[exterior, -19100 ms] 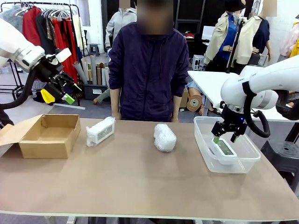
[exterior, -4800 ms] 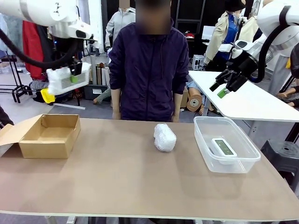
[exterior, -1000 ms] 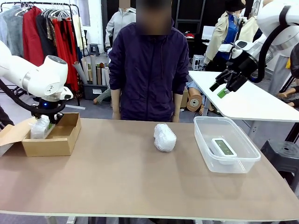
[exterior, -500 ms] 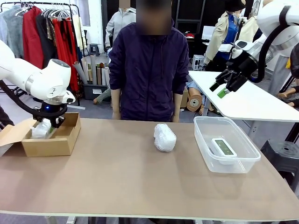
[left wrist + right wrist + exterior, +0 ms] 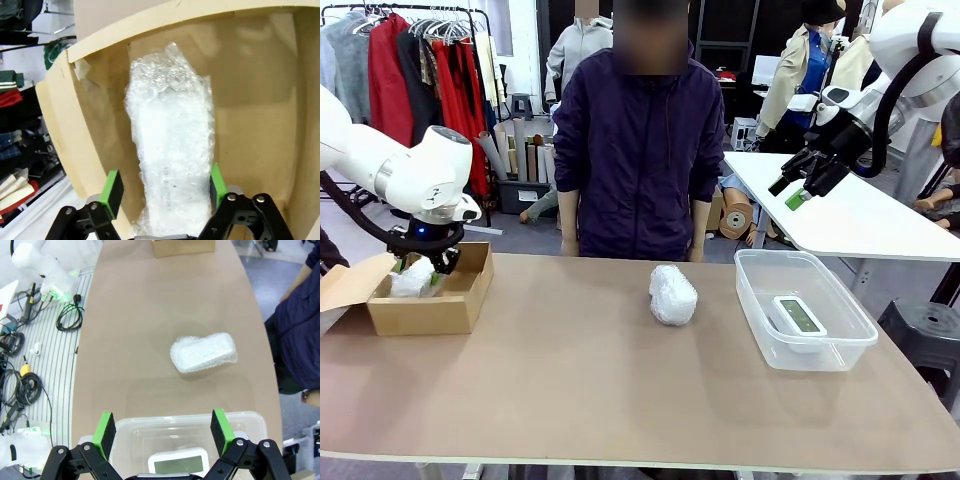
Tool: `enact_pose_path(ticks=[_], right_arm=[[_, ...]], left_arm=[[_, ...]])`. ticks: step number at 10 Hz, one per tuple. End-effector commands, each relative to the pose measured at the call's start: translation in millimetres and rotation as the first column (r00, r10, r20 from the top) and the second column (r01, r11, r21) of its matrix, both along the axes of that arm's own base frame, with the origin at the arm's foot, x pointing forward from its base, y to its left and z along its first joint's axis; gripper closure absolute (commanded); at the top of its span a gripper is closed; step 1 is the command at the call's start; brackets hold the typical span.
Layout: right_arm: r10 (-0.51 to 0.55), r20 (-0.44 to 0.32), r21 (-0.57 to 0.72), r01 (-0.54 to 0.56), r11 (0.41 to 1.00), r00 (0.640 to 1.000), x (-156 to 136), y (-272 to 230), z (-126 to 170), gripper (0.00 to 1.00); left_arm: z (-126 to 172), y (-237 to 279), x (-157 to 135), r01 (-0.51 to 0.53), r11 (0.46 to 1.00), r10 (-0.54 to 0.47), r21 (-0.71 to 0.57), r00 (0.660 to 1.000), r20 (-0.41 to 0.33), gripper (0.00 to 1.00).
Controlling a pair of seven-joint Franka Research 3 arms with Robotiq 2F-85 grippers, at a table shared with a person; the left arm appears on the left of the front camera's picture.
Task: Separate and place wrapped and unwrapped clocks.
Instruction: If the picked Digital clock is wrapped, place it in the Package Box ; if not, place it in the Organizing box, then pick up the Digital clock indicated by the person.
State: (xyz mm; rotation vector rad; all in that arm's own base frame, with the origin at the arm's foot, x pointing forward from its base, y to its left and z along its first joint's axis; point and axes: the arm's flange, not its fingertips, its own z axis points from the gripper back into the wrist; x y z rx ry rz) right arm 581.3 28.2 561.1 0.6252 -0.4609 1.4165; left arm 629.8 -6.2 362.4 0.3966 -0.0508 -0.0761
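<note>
Inside cardboard box (image 5: 420,315), boxy wrapped bundle (image 5: 170,140) between the parted jaws of released left pincer (image 5: 164,186)

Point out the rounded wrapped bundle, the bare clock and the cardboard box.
rounded wrapped bundle (image 5: 673,294), front view, middle of lump.
bare clock (image 5: 799,316), front view, screen face.
cardboard box (image 5: 420,313), front view, near wall.

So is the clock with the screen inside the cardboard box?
No, the clock lies in the clear plastic tub, while the cardboard box holds a wrapped bundle.
</note>
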Motion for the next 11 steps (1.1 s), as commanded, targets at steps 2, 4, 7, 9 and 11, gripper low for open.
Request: enact_pose_path(ticks=[2,4,7,9,11], right_arm=[[0.006,0.002,-0.018,-0.006,1.0,1.0,-2.3,0.6,1.1,0.0],[0.006,0.002,-0.018,-0.006,1.0,1.0,-2.3,0.6,1.1,0.0],[0.006,0.002,-0.018,-0.006,1.0,1.0,-2.3,0.6,1.1,0.0],[0.006,0.002,-0.018,-0.006,1.0,1.0,-2.3,0.6,1.1,0.0],[0.006,0.002,-0.018,-0.006,1.0,1.0,-2.3,0.6,1.1,0.0]], left_arm=[[24.5,-2.1,-1.8,-0.006,1.0,0.007,-0.029,0.999,0.031,0.0],[50.9,-4.0,0.2,0.0,0.999,0.003,-0.047,0.998,0.068,0.0],[87.4,-5.7,-1.5,0.023,0.996,-0.014,-0.082,0.994,0.11,0.0],[100.0,-6.2,-2.8,0.044,0.993,-0.034,-0.107,0.995,0.092,0.0],[97.9,-10.6,-2.0,0.027,0.996,-0.017,-0.085,0.993,0.119,0.0]])
